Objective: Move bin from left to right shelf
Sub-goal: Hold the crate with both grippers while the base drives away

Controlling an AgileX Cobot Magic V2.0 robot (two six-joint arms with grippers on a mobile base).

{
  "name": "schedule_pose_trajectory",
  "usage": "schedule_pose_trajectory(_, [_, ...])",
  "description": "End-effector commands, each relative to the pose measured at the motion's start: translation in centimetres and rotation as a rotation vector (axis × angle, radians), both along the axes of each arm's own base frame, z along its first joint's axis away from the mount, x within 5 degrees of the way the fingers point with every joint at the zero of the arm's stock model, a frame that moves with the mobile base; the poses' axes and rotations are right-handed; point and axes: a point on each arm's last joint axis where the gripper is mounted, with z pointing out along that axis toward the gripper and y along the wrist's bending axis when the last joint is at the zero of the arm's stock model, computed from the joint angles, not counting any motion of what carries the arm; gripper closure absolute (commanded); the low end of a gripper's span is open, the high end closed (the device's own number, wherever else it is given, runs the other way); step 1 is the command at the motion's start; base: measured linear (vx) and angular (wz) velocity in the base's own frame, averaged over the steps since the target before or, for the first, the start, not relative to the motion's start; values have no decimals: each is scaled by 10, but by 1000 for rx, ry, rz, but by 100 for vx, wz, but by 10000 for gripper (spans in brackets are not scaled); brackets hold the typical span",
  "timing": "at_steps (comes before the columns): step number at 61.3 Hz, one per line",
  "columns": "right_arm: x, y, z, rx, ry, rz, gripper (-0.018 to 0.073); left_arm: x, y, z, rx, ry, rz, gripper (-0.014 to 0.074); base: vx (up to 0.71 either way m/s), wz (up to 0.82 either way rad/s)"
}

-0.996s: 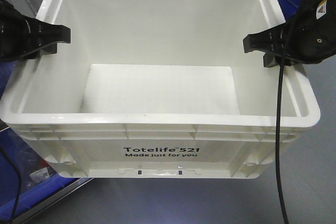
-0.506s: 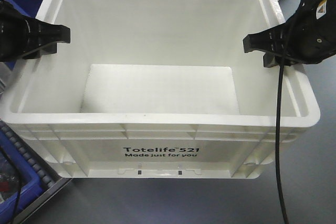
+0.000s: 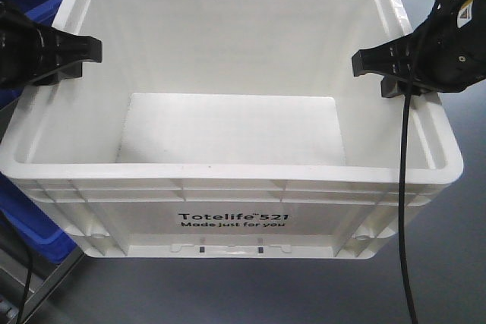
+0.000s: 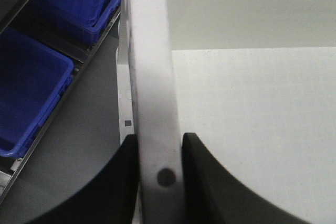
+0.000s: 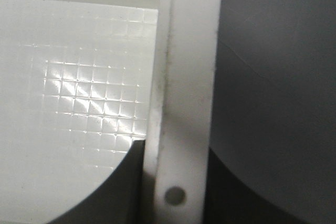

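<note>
White bin is seen in the middle of the front view, open side up and with nothing inside it. It is held at its two short sides. On its near wall the black print "Totelife 521 Made just for you" can be read.

The left gripper is closed over the left rim. In the left wrist view one black finger is seen outside the wall and the other inside, both pressed against the white rim.

The right gripper is clamped in the same way on the right rim. In its wrist view the inner finger is seen touching the rim, while the outer one is hard to tell from the dark background.

A black cable hangs down from the right arm in front of the bin.

Blue bins are seen on a rack to the left and behind. A dark grey surface lies below and to the right. It cannot be told whether the bin touches it.
</note>
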Motion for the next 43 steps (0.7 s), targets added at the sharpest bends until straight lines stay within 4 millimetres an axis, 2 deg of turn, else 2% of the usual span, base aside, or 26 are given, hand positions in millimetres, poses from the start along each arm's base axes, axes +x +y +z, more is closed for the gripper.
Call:
schedule_pose_trajectory(1, [-4, -7, 28, -7, -158, 13, 536, -1, 2, 28, -14, -184, -21, 497, 6, -33])
schedule_pose_trajectory(43, [-4, -7, 28, -9, -153, 12, 536, -1, 2, 28, -14, -184, -21, 497, 7, -30])
